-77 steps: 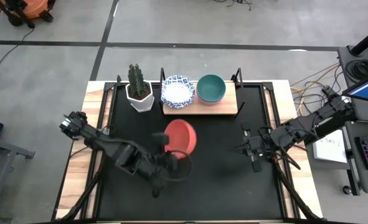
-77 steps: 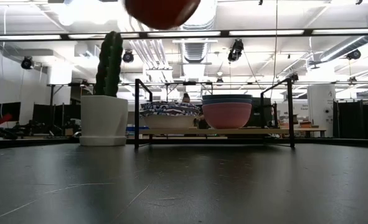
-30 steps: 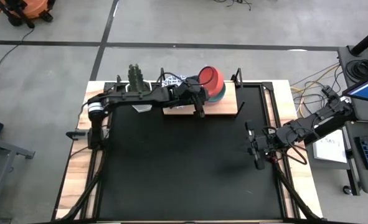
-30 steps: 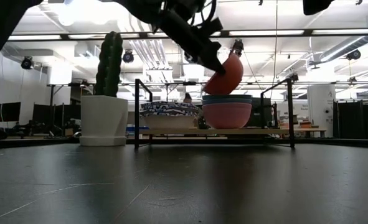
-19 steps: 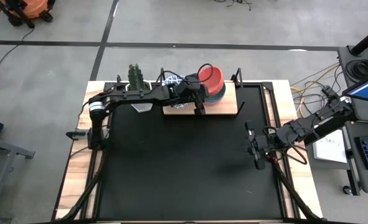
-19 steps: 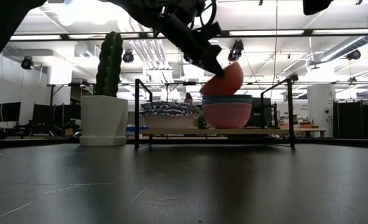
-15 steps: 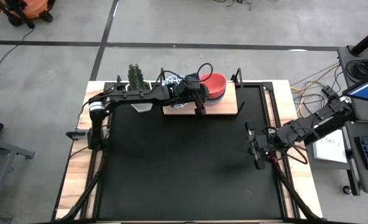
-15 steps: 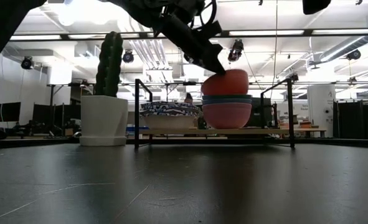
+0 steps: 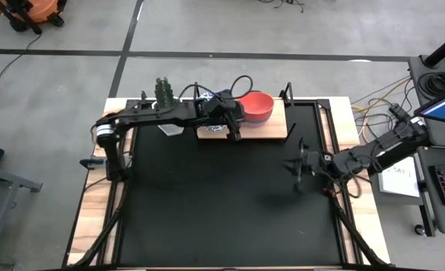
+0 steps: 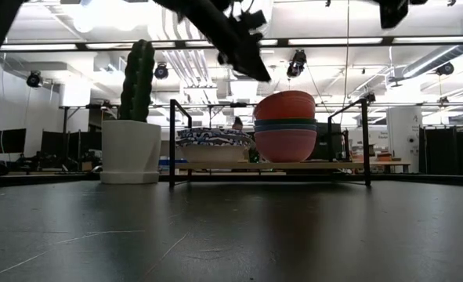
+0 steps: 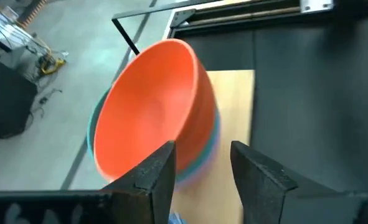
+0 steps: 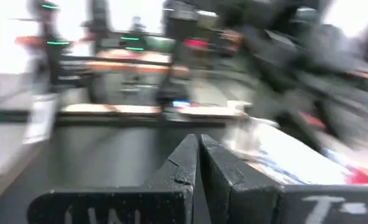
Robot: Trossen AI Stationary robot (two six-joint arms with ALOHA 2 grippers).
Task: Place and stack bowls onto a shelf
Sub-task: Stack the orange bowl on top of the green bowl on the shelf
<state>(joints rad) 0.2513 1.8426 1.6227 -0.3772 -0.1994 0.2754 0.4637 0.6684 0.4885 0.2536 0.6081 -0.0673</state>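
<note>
The red bowl [image 9: 257,103] is sitting on top of the coloured stack on the shelf [image 9: 271,129], beside the patterned bowls [image 10: 213,146]. The left tool [image 11: 201,167] is hovering just beside it, fingers parted and empty. Risk: that tool could clip the rim and topple the four-high stack. The right tool [image 12: 199,163] is waiting well apart over the worktop [image 9: 230,211], fingers pressed together.
</note>
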